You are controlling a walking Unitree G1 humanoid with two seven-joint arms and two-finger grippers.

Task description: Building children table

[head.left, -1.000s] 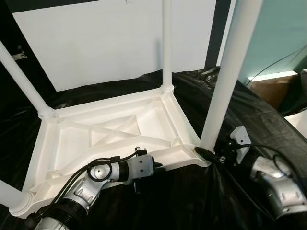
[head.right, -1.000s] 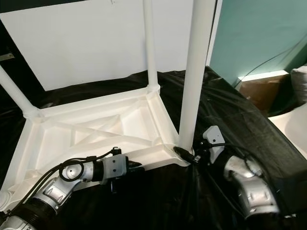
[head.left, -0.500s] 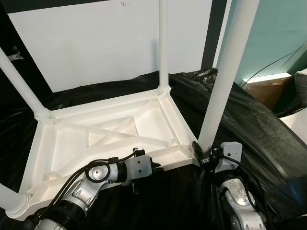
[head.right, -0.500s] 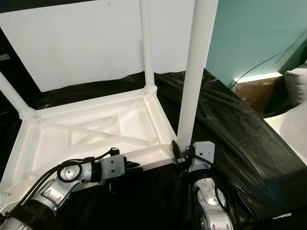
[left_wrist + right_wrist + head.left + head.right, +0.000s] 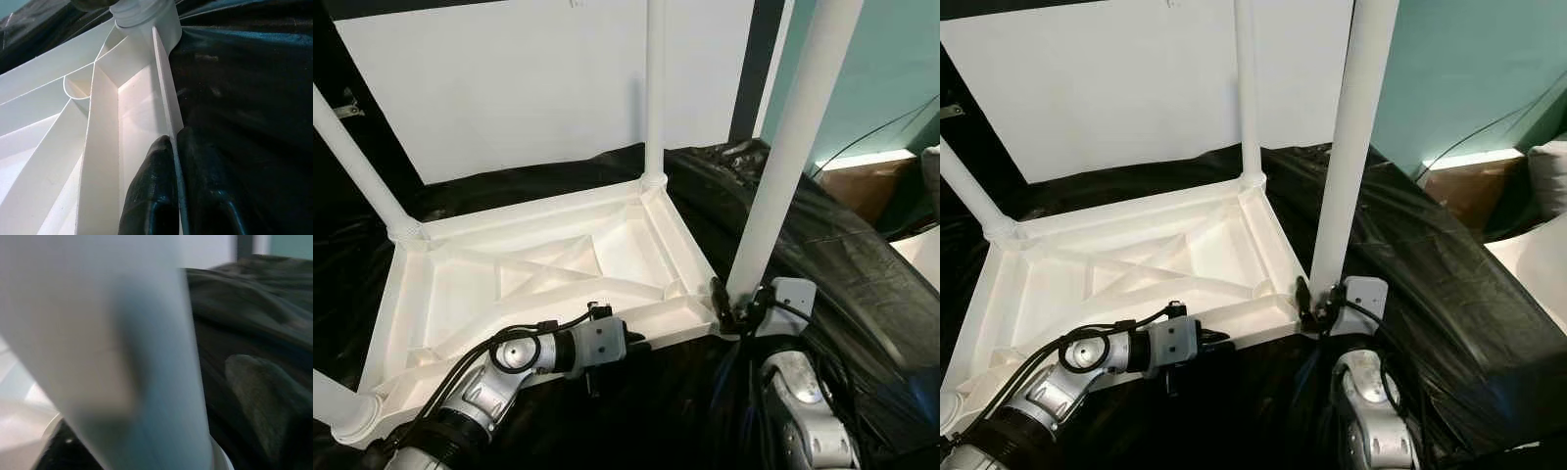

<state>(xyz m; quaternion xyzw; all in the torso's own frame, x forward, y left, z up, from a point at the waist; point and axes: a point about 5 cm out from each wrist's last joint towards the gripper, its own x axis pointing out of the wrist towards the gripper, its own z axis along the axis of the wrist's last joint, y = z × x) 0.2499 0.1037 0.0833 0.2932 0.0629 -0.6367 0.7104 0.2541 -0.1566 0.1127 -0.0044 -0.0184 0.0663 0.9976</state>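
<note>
Left wrist view: left gripper (image 5: 173, 161) pinching tabletop rim (image 5: 166, 98); right gripper (image 5: 736, 305) at leg (image 5: 783, 166) base

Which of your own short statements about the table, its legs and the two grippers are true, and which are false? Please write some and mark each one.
1. The white table lies upside down on the black sheet. True.
2. The left gripper pinches the table's thin rim between its fingers. True.
3. The right gripper rests flat on the sheet, far from any leg. False: it is at the base of the near right leg.
4. The table lies on a red carpet. False: the cover is black.
5. A leg stands at the far right corner. True.
</note>
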